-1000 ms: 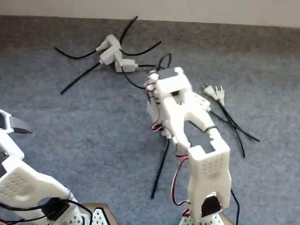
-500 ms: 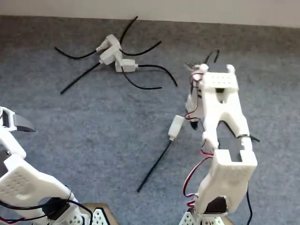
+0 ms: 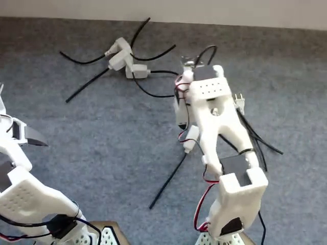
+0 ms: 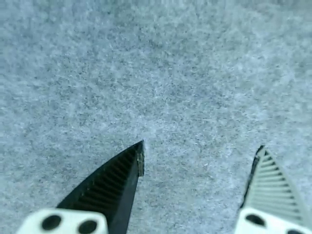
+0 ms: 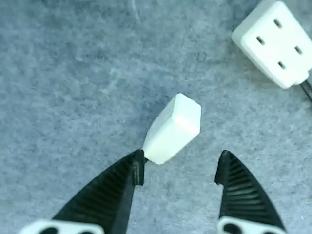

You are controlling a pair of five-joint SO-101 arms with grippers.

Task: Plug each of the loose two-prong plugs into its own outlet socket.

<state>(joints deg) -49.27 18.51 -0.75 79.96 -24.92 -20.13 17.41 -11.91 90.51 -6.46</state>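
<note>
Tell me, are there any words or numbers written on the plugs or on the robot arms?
None: no words, numbers or signs can be read here.
The white socket block shows just plain holes.
The small white connector is blank.
The right gripper, the left gripper and the grey carpet carry no print.

The tabletop (image 3: 92, 143) is covered in mottled grey. The outlet socket (image 5: 275, 44) is moulded white; the cable (image 3: 166, 184) is sheathed black.
</note>
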